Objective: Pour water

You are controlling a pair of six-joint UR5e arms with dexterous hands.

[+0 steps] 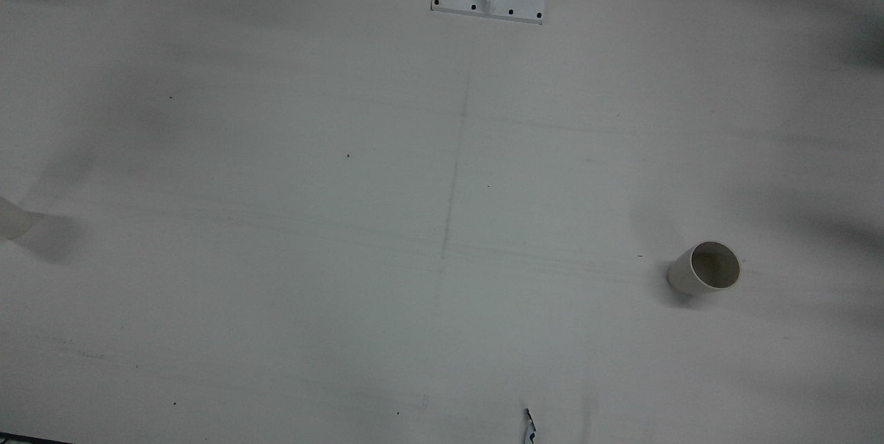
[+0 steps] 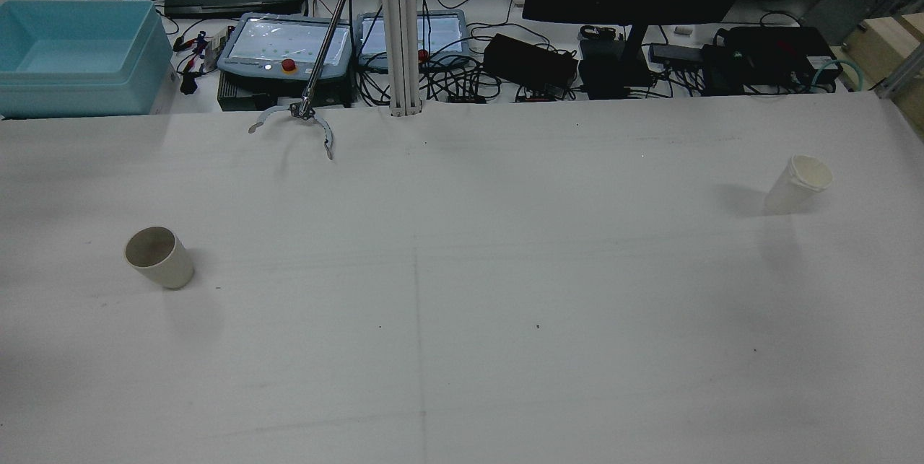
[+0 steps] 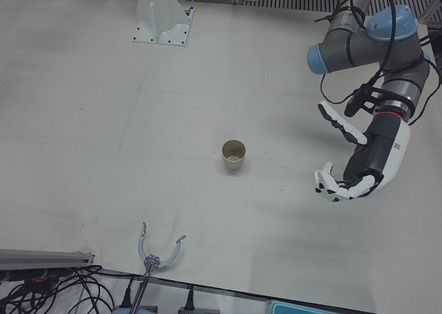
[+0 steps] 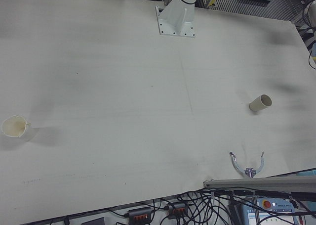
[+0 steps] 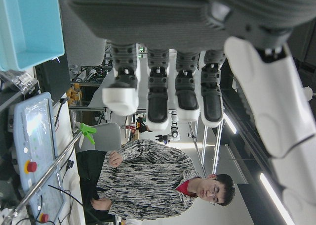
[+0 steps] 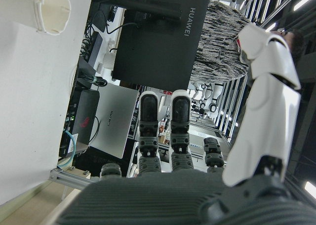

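White left robot hand (image 3: 352, 169) splayed, left-front only

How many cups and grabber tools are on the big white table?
Cups: 2, a beige cup on the robot's left side and a white cup on its right side.
Grabber tools: 1, a metal claw grabber at the far edge.
Total: 3

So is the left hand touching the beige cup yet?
Apart. The left-front view shows the left hand open above the table, with bare tabletop between it and the beige cup.

beige cup (image 3: 233, 154) | white cup (image 2: 798, 183) | white table (image 1: 276, 257) | black-and-white left robot hand (image 3: 342, 183)
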